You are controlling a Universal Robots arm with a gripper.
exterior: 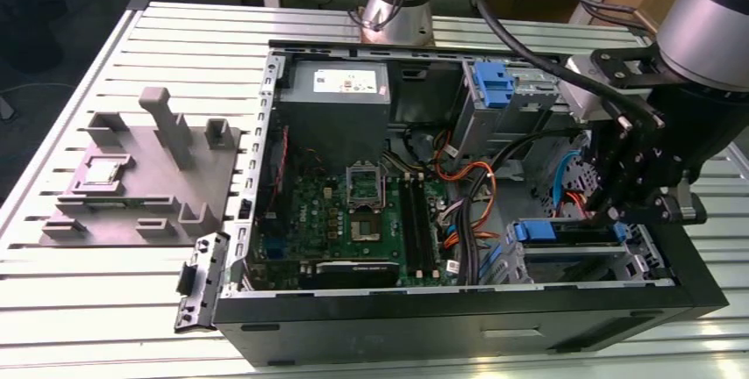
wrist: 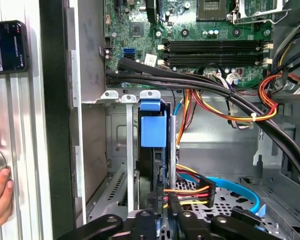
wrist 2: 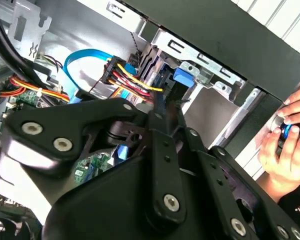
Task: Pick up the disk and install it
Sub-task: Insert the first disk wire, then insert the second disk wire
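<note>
Where it sits bayed, disk [wrist: 153, 132] with blue carrier tab.

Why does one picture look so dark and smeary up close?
In the second wrist view the black gripper linkage sits right by the lens, soft and shadowed, with a blurred hand beyond; the exterior view is evenly lit, with glare on the slatted table.

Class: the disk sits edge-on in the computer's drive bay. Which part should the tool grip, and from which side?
Grip the disk by its blue carrier end, clear of the drive bay. Come from the case opening, along the slot; bay walls seem to cover its flat faces.
</note>
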